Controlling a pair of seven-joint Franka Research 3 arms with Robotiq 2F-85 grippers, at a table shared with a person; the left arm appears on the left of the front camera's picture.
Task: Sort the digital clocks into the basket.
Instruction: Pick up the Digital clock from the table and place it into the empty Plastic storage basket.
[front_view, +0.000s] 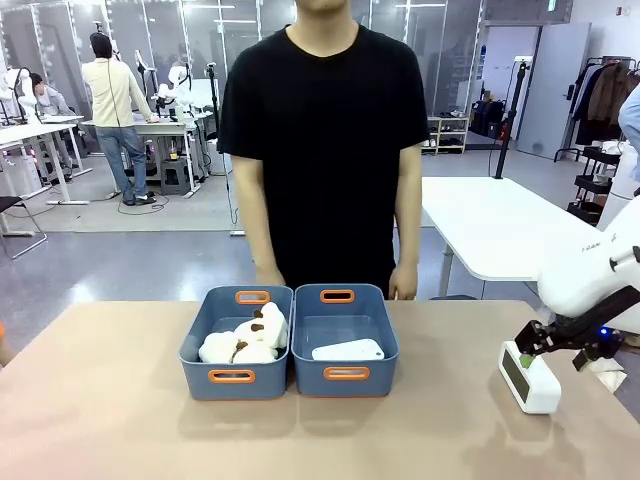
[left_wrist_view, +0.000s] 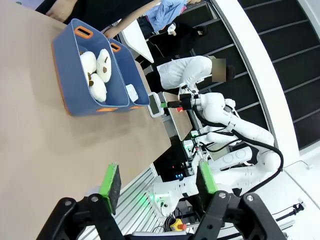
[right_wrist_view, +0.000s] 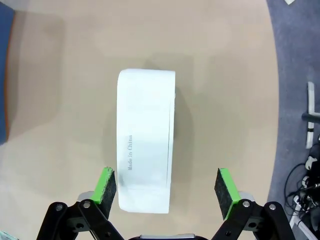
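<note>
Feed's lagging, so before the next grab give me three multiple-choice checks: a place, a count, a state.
1. Where is the white rounded plastic digital clock with the grey display? A: standing on the tan table under the right gripper; B: on a shelf; C: on the floor.
2. How many clocks lie in the blue-grey plastic tub on the robot's right? A: none; B: one; C: two.
3. The right gripper's jaws are: A: shut empty; B: clamped on the clock; C: open.
Answers: A, it stands below the gripper; B, one flat white clock lies inside; C, the green pads stand apart, either side of the clock.
</note>
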